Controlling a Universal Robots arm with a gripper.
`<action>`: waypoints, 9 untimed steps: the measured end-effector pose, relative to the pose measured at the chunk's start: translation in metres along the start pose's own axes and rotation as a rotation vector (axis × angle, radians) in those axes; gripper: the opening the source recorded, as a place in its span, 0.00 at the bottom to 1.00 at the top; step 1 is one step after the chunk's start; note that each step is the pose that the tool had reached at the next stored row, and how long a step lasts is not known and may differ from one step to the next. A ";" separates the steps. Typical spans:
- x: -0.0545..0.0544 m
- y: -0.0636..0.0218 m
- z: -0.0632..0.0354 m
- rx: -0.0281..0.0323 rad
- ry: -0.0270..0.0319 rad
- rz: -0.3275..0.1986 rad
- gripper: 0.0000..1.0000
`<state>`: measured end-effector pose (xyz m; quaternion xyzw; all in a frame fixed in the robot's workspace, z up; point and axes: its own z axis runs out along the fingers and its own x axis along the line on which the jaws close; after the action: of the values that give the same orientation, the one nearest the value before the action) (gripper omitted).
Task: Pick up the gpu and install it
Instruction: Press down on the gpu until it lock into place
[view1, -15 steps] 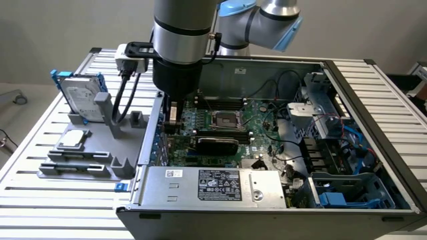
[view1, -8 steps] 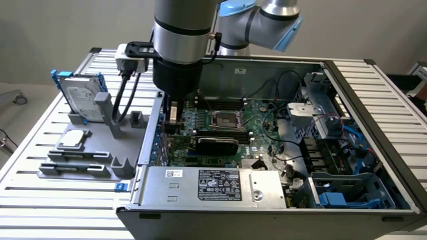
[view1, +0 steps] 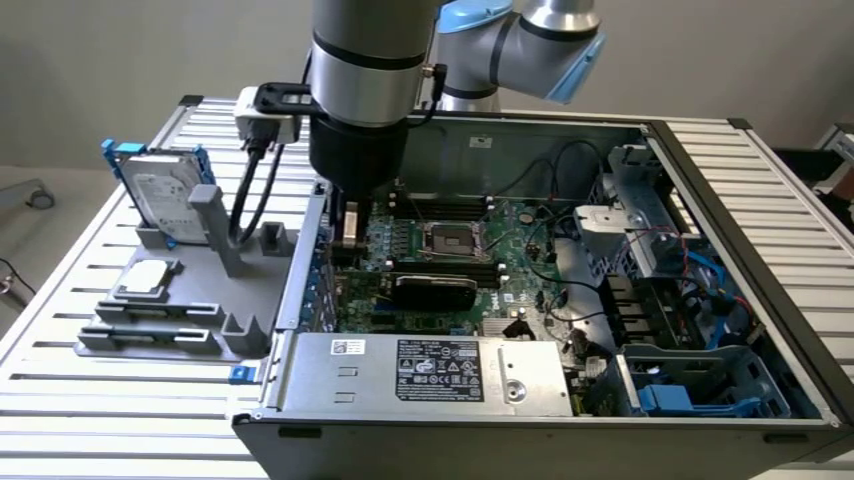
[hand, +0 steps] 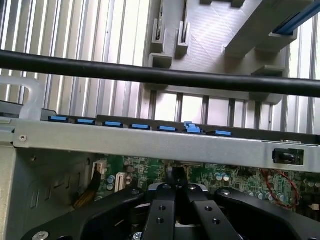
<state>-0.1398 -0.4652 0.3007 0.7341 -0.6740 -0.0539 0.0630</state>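
GPU seated in the case, pincer closed above it

Inside the open computer case (view1: 787, 330), the gpu (view1: 434, 290) lies on the motherboard (view1: 514, 245); the pincer (hand: 176, 192), fingers together and empty, hangs just beside it, so installation looks nearly finished.

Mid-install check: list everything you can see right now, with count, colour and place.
gpu: one, black cover, on the motherboard beside the CPU socket
motherboard: one, green, inside the case
case: one, grey, open, on the table
power supply: one, silver, at the case's near edge
hard drive: one, silver with blue frame, upright in the holder
holder: one, grey, exterior view's left of the case
slot clips: several, blue, along the case wall
table: one, silver, slatted
gripper: one, black, shut, over the motherboard
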 end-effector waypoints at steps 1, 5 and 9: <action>-0.001 -0.0001 0.0000 0.0012 -0.0001 0.001 0.11; -0.002 -0.0002 0.0001 0.0092 -0.0025 0.005 0.11; -0.004 0.0001 0.0004 0.0147 -0.0077 0.015 0.11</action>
<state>-0.1404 -0.4609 0.3004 0.7294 -0.6799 -0.0514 0.0554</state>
